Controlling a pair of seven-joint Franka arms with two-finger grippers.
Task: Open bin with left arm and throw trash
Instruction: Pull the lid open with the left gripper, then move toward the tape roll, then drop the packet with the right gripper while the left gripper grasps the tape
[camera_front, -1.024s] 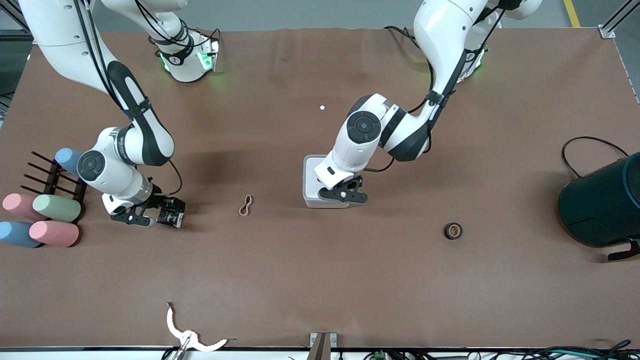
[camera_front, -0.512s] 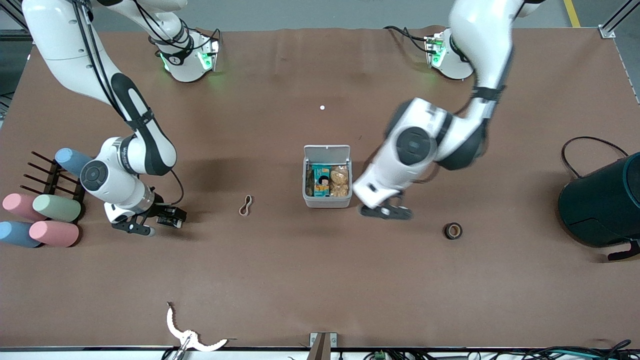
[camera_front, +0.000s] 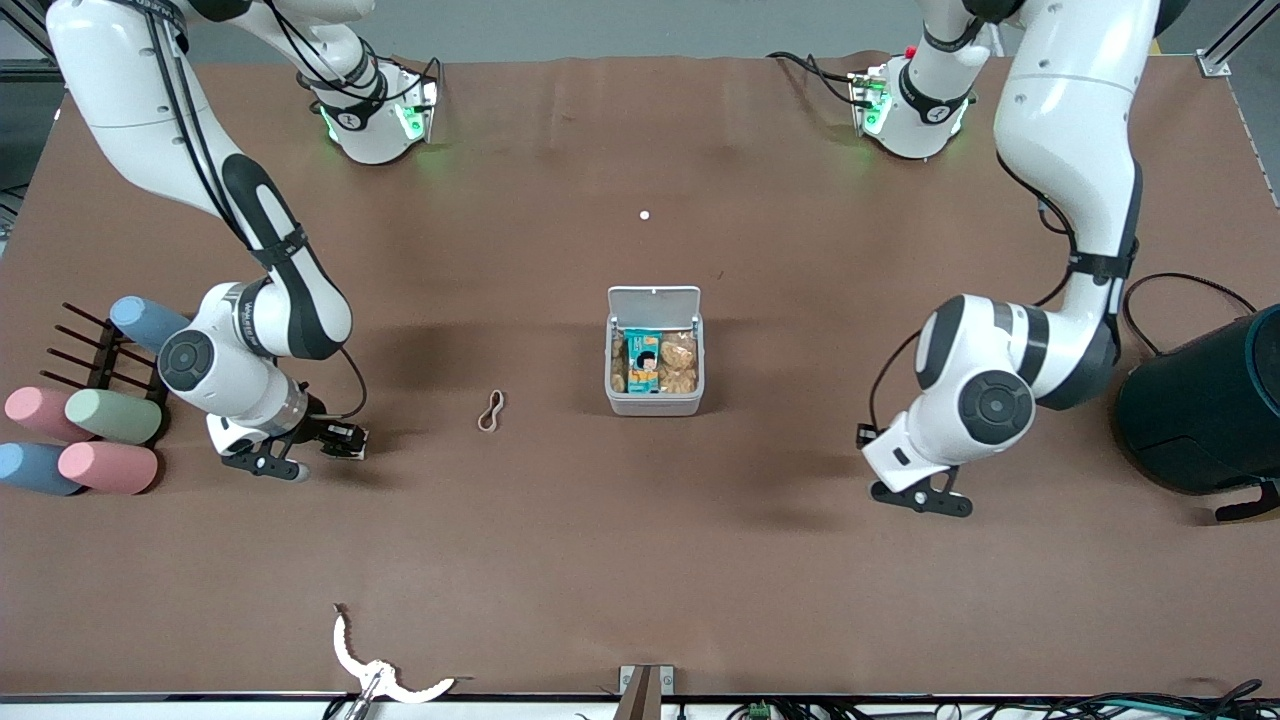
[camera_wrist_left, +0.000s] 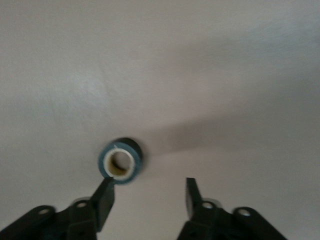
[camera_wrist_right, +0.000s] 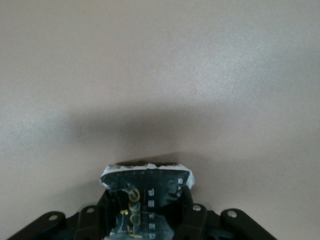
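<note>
Bin (camera_front: 655, 400) open between spread left gripper (camera_front: 922, 497) and right gripper (camera_front: 300, 455), seemingly pinching wrapper (camera_wrist_right: 145, 192)

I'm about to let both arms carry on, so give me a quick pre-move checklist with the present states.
1. Bin lid up, mouth unobstructed: ok.
2. Right gripper closed on the black wrapper: ok.
3. Left gripper open: ok.
4. Left gripper centred over the tape roll: not ok, the roll sits by one fingertip.
5. Rubber band lying free on the table: ok.
6. Room left in the bin: cannot tell, packets already inside.
</note>
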